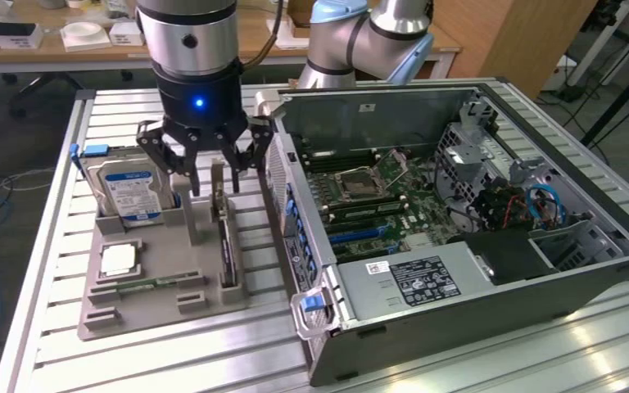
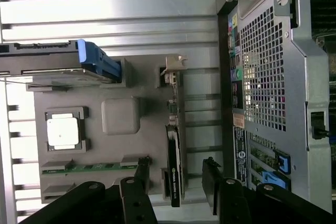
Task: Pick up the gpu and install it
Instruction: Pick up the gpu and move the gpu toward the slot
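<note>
The gpu [image 1: 225,233] is a thin dark card standing on edge in a slot of the grey fixture tray [image 1: 145,315], with its pale bracket end [image 2: 174,65] toward the far side. My gripper [image 1: 217,176] hangs just above it and is open. In the wrist view the gripper [image 2: 176,184] has one black finger [image 2: 140,179] on each side of the gpu [image 2: 174,153]. Neither finger touches the card, and nothing is held.
A silver hard drive [image 1: 128,192] stands in the tray beside the gpu. A processor chip [image 1: 119,259] and a green memory stick [image 1: 151,284] lie lower in the tray. The open computer case [image 1: 457,221] lies close on the exterior view's right, its motherboard [image 1: 375,205] exposed.
</note>
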Motion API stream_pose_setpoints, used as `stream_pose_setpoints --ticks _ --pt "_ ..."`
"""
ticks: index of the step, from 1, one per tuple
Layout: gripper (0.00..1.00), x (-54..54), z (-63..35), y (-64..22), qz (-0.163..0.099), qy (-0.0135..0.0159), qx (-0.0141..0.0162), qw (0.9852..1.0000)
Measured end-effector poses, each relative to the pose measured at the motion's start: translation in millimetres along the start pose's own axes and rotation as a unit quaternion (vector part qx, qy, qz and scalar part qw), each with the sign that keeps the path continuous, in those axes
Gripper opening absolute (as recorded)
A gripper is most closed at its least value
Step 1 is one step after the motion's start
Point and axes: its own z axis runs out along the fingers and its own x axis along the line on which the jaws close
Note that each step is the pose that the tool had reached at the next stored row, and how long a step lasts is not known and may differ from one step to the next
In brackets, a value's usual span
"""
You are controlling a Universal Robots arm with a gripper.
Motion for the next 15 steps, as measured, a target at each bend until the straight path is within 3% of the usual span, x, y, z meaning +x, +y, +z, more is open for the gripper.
stream_pose_setpoints --ticks 15 --pt "0.53 0.5 10.1 -0.4 0.0 0.0 0.0 1.0"
